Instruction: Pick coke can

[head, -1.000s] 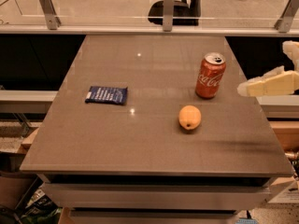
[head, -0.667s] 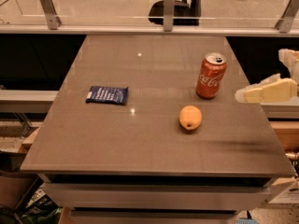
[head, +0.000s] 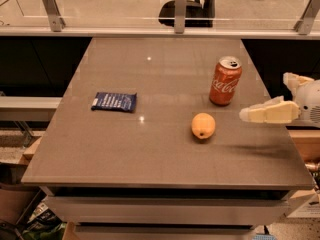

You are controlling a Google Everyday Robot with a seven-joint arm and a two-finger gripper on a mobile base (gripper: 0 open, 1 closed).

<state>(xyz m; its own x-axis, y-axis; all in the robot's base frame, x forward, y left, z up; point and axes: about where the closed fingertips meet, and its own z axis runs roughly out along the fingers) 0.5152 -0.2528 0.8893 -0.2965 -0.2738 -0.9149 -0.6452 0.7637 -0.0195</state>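
The orange fruit (head: 203, 125) lies nearest on the surface (head: 150, 154). Right of it, the gripper (head: 263, 97), jaws apart, has edged inward from the right. Just beyond, the coke can (head: 225, 81) stands upright and untouched, so the approach looks to be closing.

Prob. office: swivel chair (head: 192, 9) behind glass rail (head: 100, 6); pincer (head: 264, 97) by table (head: 150, 154) rt edge.

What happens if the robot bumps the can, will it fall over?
The can stands upright, tall and narrow, so a push near its top would probably tip it. On its round side it would likely roll across the smooth table. Its metal looks shiny, so perhaps slippery. The gripper hangs right of it, by the table's edge, not touching.
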